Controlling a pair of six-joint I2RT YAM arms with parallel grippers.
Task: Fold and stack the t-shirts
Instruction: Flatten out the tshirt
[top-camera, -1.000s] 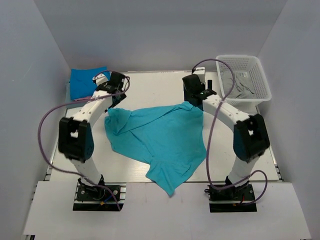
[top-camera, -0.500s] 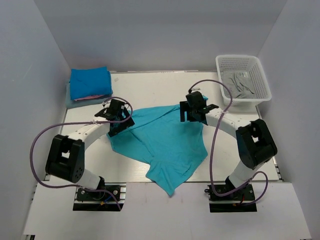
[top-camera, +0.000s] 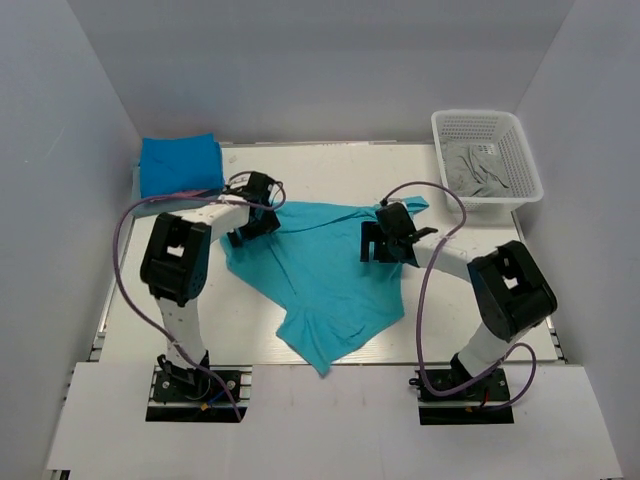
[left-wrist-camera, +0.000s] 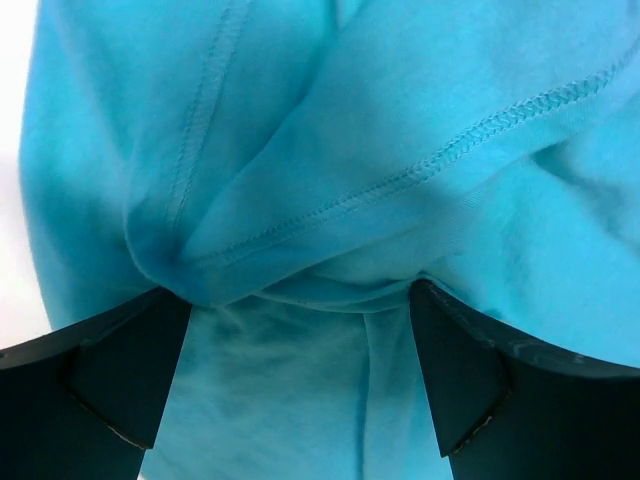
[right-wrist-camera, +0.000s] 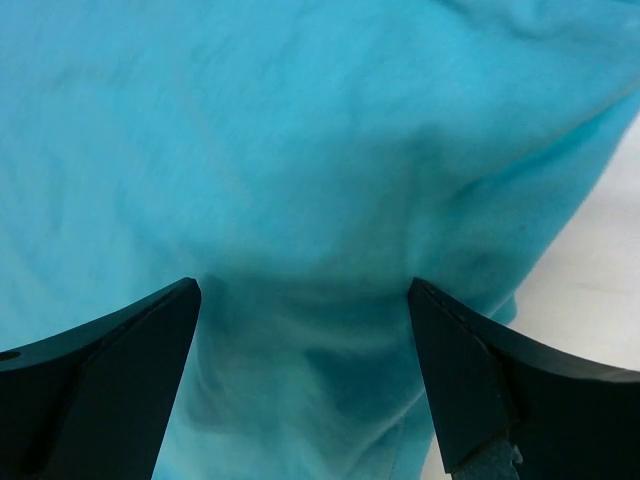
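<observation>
A bright turquoise t-shirt (top-camera: 320, 275) lies rumpled across the middle of the white table. My left gripper (top-camera: 252, 218) is low over its upper left corner, jaws wide apart. In the left wrist view a bunched fold with a stitched hem (left-wrist-camera: 400, 180) lies just ahead of the open left gripper (left-wrist-camera: 300, 370). My right gripper (top-camera: 386, 243) sits on the shirt's upper right part, also open. The right wrist view shows smooth turquoise cloth (right-wrist-camera: 300, 150) spanning the gap of the right gripper (right-wrist-camera: 305, 340). Neither gripper is closed on the fabric.
A folded stack stands at the back left: a deeper blue tee (top-camera: 180, 163) on top, a pink edge (top-camera: 185, 192) under it and a pale grey-blue layer (top-camera: 150, 205) below. A white lattice basket (top-camera: 478, 114) at the back right holds grey cloth (top-camera: 480, 172).
Both arms swung from the back of the table down onto the turquoise shirt. The left gripper moved a little farther from the folded stack. The shirt has shifted and bunched, its lower corner drawn up and left.
</observation>
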